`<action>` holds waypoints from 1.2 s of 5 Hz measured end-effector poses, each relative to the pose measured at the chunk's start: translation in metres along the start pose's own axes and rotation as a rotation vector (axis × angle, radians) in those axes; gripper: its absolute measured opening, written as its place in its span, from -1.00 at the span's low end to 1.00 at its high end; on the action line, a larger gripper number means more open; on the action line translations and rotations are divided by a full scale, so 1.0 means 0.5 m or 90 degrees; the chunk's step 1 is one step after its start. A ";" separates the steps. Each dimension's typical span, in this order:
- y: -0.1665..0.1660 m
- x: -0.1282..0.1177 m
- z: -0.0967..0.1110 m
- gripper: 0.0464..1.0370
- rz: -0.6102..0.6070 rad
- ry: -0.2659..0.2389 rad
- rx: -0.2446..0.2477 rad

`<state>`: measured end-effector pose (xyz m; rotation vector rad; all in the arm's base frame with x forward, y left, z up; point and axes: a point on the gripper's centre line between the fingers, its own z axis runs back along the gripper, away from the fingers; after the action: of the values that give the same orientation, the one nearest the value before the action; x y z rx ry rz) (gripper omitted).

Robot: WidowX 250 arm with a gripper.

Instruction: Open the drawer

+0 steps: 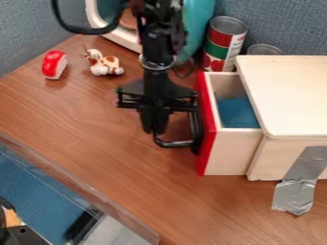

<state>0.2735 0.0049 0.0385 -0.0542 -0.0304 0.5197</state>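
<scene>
The black gripper (154, 128) hangs down at the centre of the camera view, left of the drawer's front. Its lower end is at the outer bar of the black handle (176, 143), overlapping it in view; whether they touch I cannot tell. The drawer (230, 148), pale wood with a red front (205, 124), stands partly out of the pale wooden cabinet (287, 91), toward the left. Something blue (237, 113) lies inside it. The arm covers part of the handle.
Behind the drawer stand a red and green can (223, 45) and another can (264, 49). At the upper left are a red toy (54, 64) and a spotted animal figure (104, 63). Silver tape (297, 189) runs down the cabinet onto the table (127, 167).
</scene>
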 end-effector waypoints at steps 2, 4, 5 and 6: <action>0.050 -0.024 0.001 -0.79 0.029 0.011 0.001; 0.058 -0.030 -0.003 -0.79 0.029 0.019 0.001; 0.063 -0.031 -0.005 -0.79 0.028 0.019 0.007; 0.069 -0.034 -0.004 -0.70 0.027 0.020 0.010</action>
<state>0.2417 0.0265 0.0340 -0.0471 0.0057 0.5619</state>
